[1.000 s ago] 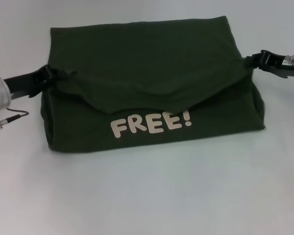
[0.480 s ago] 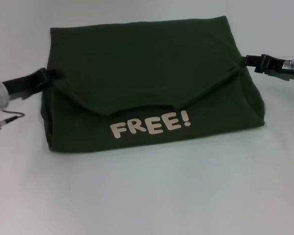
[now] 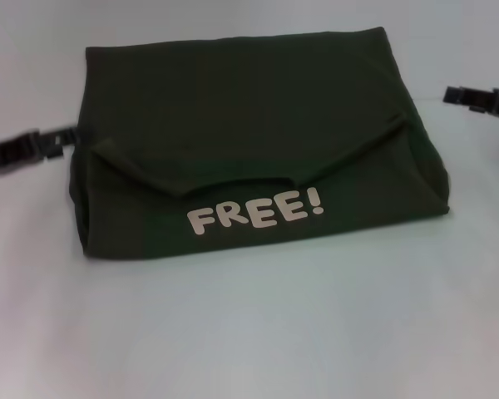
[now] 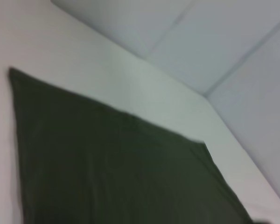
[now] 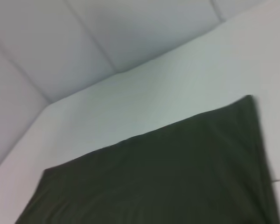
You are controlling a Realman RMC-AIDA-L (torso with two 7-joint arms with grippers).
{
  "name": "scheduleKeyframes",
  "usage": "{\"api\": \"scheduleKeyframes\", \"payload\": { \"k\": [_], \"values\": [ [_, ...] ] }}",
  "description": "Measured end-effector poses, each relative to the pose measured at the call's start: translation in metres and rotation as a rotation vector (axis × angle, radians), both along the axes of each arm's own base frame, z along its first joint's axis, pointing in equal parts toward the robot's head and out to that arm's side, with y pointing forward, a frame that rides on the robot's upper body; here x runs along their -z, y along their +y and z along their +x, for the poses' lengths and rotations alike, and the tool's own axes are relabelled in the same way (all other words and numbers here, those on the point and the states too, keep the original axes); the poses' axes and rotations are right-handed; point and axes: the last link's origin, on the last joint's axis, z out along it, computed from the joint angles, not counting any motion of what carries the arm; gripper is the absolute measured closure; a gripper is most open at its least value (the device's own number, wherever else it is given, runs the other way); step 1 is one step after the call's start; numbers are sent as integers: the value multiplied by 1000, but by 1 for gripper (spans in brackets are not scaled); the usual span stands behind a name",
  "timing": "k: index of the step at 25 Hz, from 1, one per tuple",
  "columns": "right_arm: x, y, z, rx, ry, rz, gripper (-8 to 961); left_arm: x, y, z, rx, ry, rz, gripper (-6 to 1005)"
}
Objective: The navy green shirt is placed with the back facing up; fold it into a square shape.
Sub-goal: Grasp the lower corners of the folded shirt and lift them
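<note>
The navy green shirt [image 3: 249,125] lies folded into a rough rectangle on the white table [image 3: 258,332], a dark flap draped over its near half and the pale "FREE!" lettering [image 3: 256,210] showing along the near edge. The left gripper [image 3: 54,143] sits just off its left edge, the right gripper [image 3: 456,95] apart from its right edge; neither holds cloth, and I cannot tell their finger spacing.
</note>
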Motion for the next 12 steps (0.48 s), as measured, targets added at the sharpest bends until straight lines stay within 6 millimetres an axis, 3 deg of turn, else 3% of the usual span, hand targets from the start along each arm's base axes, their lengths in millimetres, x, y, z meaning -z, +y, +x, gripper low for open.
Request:
{"api": "scheduleKeyframes", "payload": {
  "k": [3,12],
  "values": [
    [-5,-13,4,-44,10,-48,242,3,-16,-7,10,12,-59,113],
    [-11,-34,16,-57,11,-115,243,24,-33,-18,-15,46,-151,114]
  ]
}}
